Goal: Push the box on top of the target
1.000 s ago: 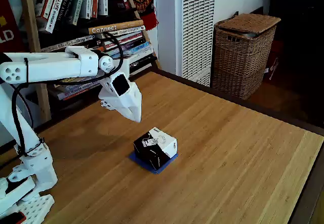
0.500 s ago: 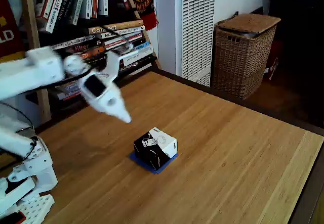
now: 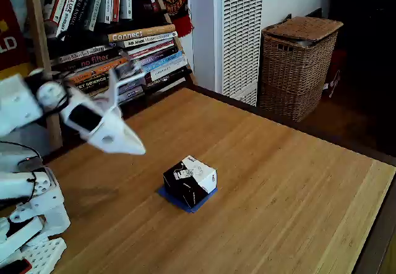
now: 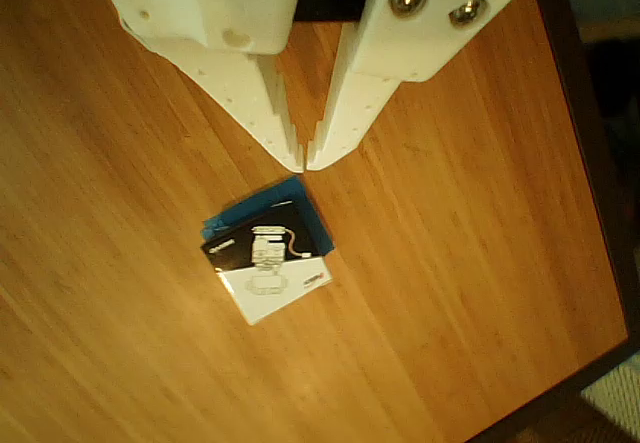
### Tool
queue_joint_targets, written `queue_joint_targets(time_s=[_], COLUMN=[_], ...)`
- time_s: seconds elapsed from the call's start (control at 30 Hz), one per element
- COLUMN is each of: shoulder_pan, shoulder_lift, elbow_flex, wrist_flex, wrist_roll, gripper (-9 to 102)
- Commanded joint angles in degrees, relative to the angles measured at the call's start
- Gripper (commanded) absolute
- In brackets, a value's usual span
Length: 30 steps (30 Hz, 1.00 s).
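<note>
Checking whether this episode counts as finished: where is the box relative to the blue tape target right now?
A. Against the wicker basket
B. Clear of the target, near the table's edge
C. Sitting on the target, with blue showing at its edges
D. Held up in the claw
C. The box sits on the target, blue peeking out along its edges, while the claw hangs shut and empty above the table.

White arm (image 3: 37,101) raised, jaws nearly closed, tips almost touching.
</note>
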Motion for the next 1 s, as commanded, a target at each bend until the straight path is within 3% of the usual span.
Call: queue_joint_targets(time_s=[0.0,0.63,0.97], shoulder_pan=[0.00,0.35,-0.26], shoulder_lift=[6.06,34.10,35.16], elbow_flex=[2.72,20.48,23.12], wrist_flex=[0.53,6.77,6.77], wrist_roll=[1.05,2.99,4.22], gripper=[0,0,0])
